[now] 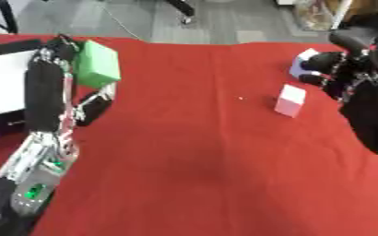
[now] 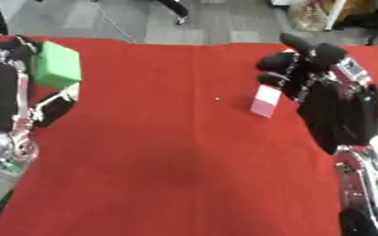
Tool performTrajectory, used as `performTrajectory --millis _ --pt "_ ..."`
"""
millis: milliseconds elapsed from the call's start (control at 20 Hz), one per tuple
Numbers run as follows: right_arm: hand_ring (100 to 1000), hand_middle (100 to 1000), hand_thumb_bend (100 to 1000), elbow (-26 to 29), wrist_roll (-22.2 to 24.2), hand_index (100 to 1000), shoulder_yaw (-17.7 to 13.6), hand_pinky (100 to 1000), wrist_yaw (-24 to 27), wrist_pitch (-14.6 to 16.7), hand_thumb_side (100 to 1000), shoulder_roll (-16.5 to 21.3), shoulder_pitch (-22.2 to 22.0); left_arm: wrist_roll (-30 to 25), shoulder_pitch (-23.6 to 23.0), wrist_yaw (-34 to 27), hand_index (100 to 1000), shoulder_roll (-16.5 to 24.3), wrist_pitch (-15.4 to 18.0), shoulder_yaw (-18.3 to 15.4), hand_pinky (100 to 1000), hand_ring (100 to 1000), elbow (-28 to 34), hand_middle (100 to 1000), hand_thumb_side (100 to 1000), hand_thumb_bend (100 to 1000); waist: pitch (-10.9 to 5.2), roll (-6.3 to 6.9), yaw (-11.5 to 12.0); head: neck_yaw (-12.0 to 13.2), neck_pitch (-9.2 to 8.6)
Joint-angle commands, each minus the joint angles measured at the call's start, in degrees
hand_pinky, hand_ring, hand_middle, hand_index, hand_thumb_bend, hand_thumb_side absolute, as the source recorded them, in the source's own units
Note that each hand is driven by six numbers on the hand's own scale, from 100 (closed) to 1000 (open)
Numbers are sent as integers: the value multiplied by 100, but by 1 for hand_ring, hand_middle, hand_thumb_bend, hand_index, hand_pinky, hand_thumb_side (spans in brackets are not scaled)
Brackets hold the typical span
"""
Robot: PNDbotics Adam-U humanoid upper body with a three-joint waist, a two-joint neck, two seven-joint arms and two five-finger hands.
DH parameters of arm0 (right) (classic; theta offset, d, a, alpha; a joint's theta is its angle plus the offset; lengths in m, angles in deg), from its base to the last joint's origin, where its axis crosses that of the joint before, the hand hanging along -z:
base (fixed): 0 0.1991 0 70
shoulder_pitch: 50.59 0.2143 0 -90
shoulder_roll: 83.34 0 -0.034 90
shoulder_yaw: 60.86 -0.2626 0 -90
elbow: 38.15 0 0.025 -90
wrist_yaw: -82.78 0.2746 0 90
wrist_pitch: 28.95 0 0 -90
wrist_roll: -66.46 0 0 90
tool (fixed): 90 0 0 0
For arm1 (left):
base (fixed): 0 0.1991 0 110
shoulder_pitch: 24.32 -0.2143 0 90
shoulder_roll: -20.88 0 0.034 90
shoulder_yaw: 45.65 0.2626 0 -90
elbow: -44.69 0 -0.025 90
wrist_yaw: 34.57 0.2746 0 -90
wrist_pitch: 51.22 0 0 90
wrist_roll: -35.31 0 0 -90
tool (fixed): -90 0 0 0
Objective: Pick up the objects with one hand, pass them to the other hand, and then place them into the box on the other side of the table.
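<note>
Red-covered desk point(image 1: 208, 175) nearest me; transfer under way, nothing boxed that I can confirm.
Left hand point(image 1: 59, 50) grasps one green block point(image 1: 95, 64) at the desk's left edge, beside a white surface point(image 1: 2, 83). One white-pink block point(image 1: 290, 100) stands just beside my right hand point(image 2: 293, 64), fingers open, holding nothing I can see. Count: three blocks, counting another pale one there.

A bench covered in red cloth point(image 1: 208, 152) fills the view. At the far left, the black left hand point(image 1: 59, 50) holds a bright green rectangular block point(image 1: 96, 64) raised beside a white box point(image 1: 2, 80). Toward the right, a small white-and-pink upright block point(image 1: 290, 100) stands on the cloth. Just beyond it, the black right hand point(image 1: 329, 69) is open in front of a pale white-and-lilac object point(image 1: 303, 62).
</note>
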Motion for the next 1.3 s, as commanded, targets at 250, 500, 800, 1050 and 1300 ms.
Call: performTrajectory --millis 250,500,800,1050,1300 --pt "830 697 100 -163 60 935 -169 835 -543 238 986 114 -188 -1253 -96 -1672 648 1800 -1957 -939 693 559 -1375 567 146 330 -57 206 -150 453 -10" --pt "829 692 100 -204 281 936 -133 836 -737 311 987 119 -271 -1668 630 -2874 849 2459 -2042 -757 782 744 -4046 769 545 746 -105 212 -293 468 -10" --pt "828 688 100 -216 445 938 -152 835 -942 389 987 114 -287 -869 853 -3095 945 2614 -1734 -696 861 859 -4139 876 760 1000 -87 225 -293 397 -10" --pt "829 686 100 -259 437 941 -200 834 -1016 420 984 99 -280 -61 691 -2734 899 2571 -1531 -962 837 824 -2460 833 600 964 -81 216 -231 132 -10" --pt "858 725 100 -406 71 971 -432 843 -1642 596 959 388 -59 360 299 -2439 855 1974 -166 -997 790 748 -34 767 573 872 -67 141 -150 -470 -10"
